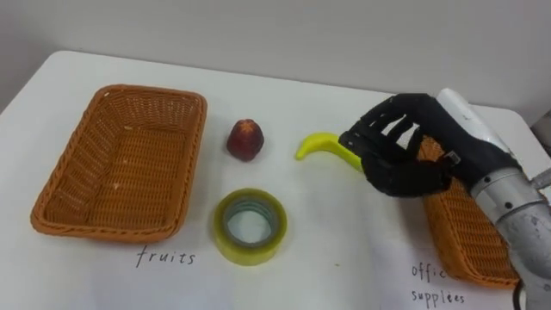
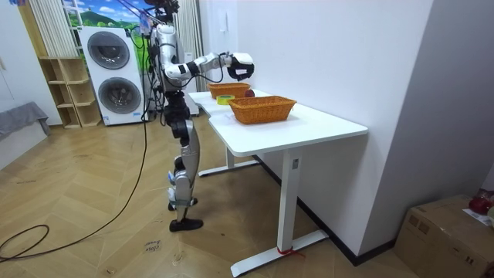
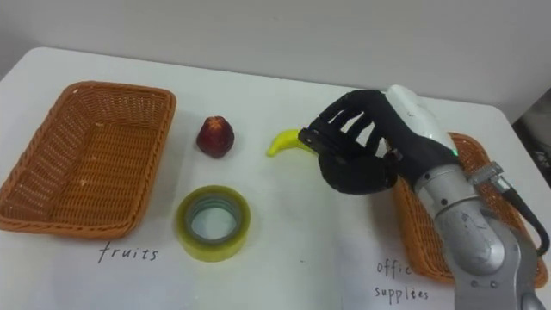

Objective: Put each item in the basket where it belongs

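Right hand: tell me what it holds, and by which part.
The right hand grips the banana by its right end; the other end sticks out.

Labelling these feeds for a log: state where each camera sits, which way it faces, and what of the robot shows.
Left eye view: on the robot's head, facing down at the table, fruit basket, banana; right hand and forearm show.
Right eye view: beside it, same downward look, same hand and forearm.
Room view: standing off the table's end, facing the whole robot at the table's side.
Shared: eye views show one tabletop; all three show the right hand, fruit basket and office basket.
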Robot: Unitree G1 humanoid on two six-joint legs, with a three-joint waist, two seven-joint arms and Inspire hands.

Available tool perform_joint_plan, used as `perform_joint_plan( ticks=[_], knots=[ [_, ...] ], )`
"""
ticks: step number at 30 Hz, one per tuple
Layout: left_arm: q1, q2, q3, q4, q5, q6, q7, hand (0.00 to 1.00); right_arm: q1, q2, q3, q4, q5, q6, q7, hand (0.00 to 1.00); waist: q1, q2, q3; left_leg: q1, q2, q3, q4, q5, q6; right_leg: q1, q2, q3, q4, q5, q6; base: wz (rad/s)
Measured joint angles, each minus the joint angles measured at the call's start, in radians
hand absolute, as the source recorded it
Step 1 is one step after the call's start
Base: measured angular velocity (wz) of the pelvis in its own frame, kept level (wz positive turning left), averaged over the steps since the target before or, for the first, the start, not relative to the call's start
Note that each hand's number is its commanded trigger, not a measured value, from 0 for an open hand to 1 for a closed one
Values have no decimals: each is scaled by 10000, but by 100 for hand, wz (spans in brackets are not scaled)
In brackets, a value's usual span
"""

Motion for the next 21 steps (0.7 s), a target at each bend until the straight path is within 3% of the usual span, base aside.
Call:
perform_joint_plan(
  ticks=[12, 16, 21],
  knots=[
    [281, -100, 191, -3, -4, 80, -41, 0, -41, -34, -672, 2, 10, 14, -403, 100, -444, 26, -76, 15, -6, 7, 4, 7, 6, 25, -16, -82, -9, 0, 1, 0],
    [275, -127, 546, -2, -91, 77, -110, 0, -41, -324, -910, 216, 65, 36, -782, 100, -512, -39, -115, 27, 17, 115, 10, 5, 5, 19, -10, -81, 6, 0, 0, -3],
    [246, -109, 742, 15, -166, 73, -106, 0, -42, -525, -1373, 563, 714, 66, -1139, 100, -516, -86, -89, 99, 36, 124, -28, 2, 1, 50, 12, -43, 7, 1, 0, -2]
  ],
)
